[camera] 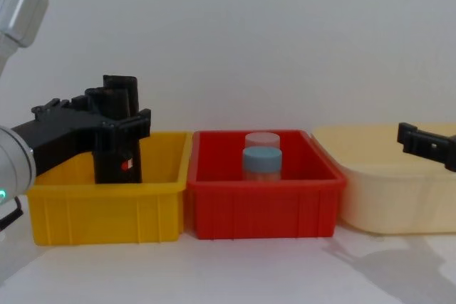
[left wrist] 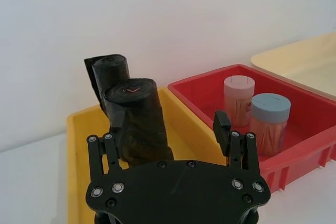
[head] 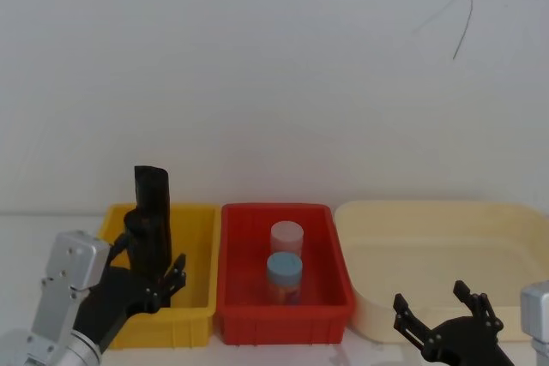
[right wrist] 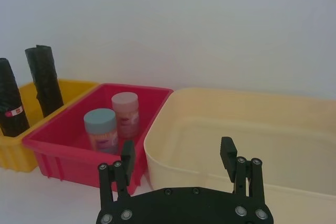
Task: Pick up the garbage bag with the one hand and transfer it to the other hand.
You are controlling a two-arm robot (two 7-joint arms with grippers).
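The garbage bag (left wrist: 139, 124), a black roll with a small red-and-white label (camera: 127, 166), stands upright in the yellow bin (head: 196, 302) in front of a slimmer black roll (left wrist: 110, 72). My left gripper (left wrist: 168, 129) is open at the bag's upper part. The bag sits between its fingers, close against one finger (left wrist: 113, 132). The head view has this gripper (head: 161, 285) over the yellow bin, and the chest view shows it (camera: 132, 122) level with the rolls' tops. My right gripper (head: 446, 315) hangs open and empty in front of the cream tub (head: 515, 212).
A red bin (head: 334, 297) between the yellow bin and the cream tub holds a pink-lidded jar (head: 286, 237) and a blue-lidded jar (head: 284, 276). A white wall stands close behind the bins. Bare white table lies in front of them.
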